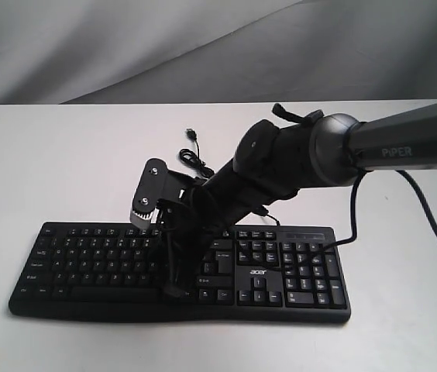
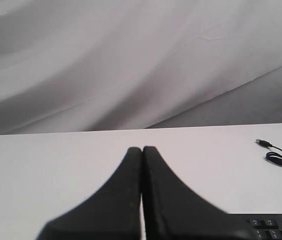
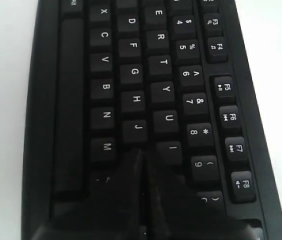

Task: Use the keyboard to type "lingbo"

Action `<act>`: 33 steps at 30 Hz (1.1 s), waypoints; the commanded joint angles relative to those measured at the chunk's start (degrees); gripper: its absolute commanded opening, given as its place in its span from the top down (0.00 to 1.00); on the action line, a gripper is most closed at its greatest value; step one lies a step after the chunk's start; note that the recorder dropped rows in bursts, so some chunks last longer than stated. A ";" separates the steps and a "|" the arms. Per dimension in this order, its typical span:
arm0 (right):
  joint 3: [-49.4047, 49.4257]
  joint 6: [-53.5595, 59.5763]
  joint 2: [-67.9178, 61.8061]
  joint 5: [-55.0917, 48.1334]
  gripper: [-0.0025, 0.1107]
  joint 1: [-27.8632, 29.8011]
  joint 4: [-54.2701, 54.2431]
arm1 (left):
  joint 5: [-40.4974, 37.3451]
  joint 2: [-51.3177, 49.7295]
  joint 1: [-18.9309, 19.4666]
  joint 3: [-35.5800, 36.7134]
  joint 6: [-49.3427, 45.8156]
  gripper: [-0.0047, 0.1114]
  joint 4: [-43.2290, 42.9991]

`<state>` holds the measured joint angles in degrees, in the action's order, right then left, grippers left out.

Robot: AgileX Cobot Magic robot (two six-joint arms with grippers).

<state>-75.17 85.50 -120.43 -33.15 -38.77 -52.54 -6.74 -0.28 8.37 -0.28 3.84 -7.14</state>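
The black keyboard (image 1: 296, 271) lies across the white table, its "acer" logo facing the near edge. My right arm reaches in from the right and covers the keyboard's middle. My right gripper (image 1: 170, 265) is shut and points down at the letter keys. In the right wrist view the right gripper (image 3: 142, 152) has its tips over the spot just past the J key (image 3: 137, 127), between the M key (image 3: 106, 147) and the I key (image 3: 173, 148); I cannot tell whether they touch. My left gripper (image 2: 142, 148) is shut on nothing, above bare table, with a keyboard corner (image 2: 276, 227) beside it.
The keyboard's thin black USB cable (image 1: 193, 155) lies coiled on the table behind it, with the plug end loose; the left wrist view shows the cable (image 2: 281, 157) too. A grey cloth backdrop (image 1: 125, 46) hangs behind the white table (image 1: 48, 155). A black arm cable (image 1: 435, 225) trails over the right side.
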 commanded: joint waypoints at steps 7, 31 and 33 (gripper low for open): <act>0.15 -0.80 0.09 -1.95 0.98 -0.16 3.37 | 0.50 0.28 -0.38 0.28 0.12 0.96 -0.01; 0.15 -0.80 -0.01 -1.30 0.98 -0.16 3.94 | 0.50 0.28 -0.38 0.28 0.12 0.96 -0.01; 0.15 -0.80 -0.01 -1.30 0.98 -0.16 3.94 | 0.50 0.28 -0.38 0.28 0.12 0.96 -0.01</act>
<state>-75.17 84.72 -120.47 -34.50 -38.77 -49.09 -6.74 -0.28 8.37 -0.28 3.84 -7.14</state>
